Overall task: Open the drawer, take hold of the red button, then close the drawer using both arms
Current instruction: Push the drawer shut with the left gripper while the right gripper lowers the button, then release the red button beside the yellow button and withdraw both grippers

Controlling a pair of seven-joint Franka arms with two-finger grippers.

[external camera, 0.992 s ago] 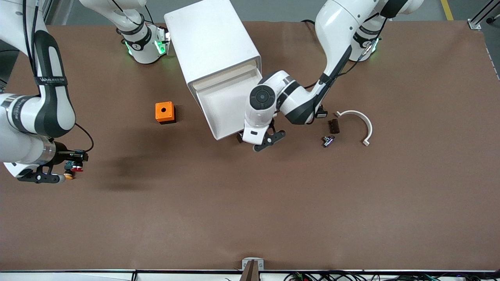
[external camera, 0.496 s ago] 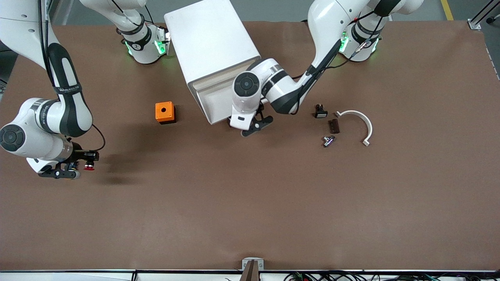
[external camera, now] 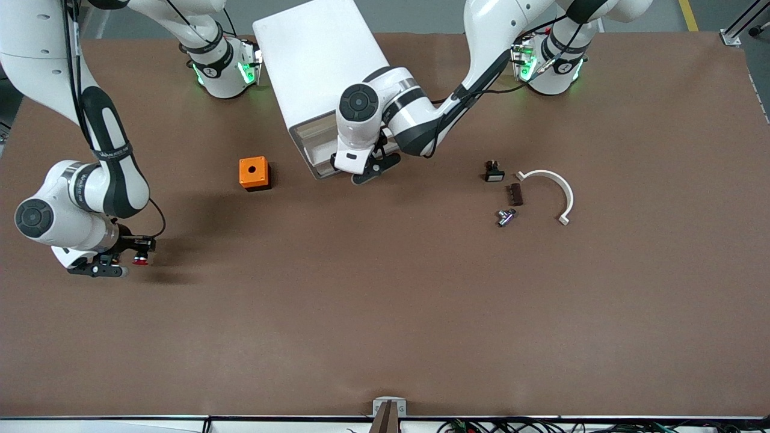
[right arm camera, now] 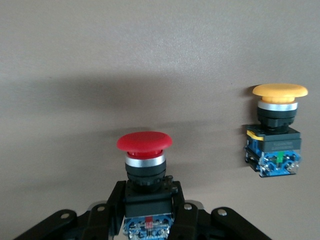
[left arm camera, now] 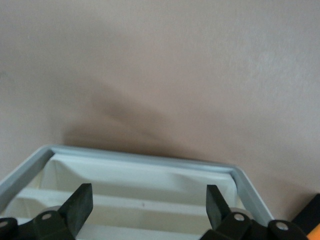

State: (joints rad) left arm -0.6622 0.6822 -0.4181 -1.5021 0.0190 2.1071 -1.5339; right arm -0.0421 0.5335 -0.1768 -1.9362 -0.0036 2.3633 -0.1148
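Observation:
The white cabinet (external camera: 319, 60) stands at the back of the table. Its bottom drawer (external camera: 314, 147) sticks out only a little. My left gripper (external camera: 359, 170) is open at the drawer's front edge; in the left wrist view the gripper (left arm camera: 147, 205) straddles the white tray of the drawer (left arm camera: 140, 172). My right gripper (external camera: 114, 263) is shut on the red-capped button (external camera: 140, 260), low over the table at the right arm's end. In the right wrist view the gripper (right arm camera: 147, 200) clamps the black body of the button (right arm camera: 145, 142).
A yellow-capped button (right arm camera: 277, 130) lies on the table beside the red one. An orange cube with a hole (external camera: 253, 173) sits near the cabinet. A white curved piece (external camera: 556, 186), small black parts (external camera: 493, 171) and a metal piece (external camera: 505, 216) lie toward the left arm's end.
My left gripper has pushed the drawer from far out to almost fully into the cabinet. My right gripper, still holding the red button, has shifted a little toward the table's middle.

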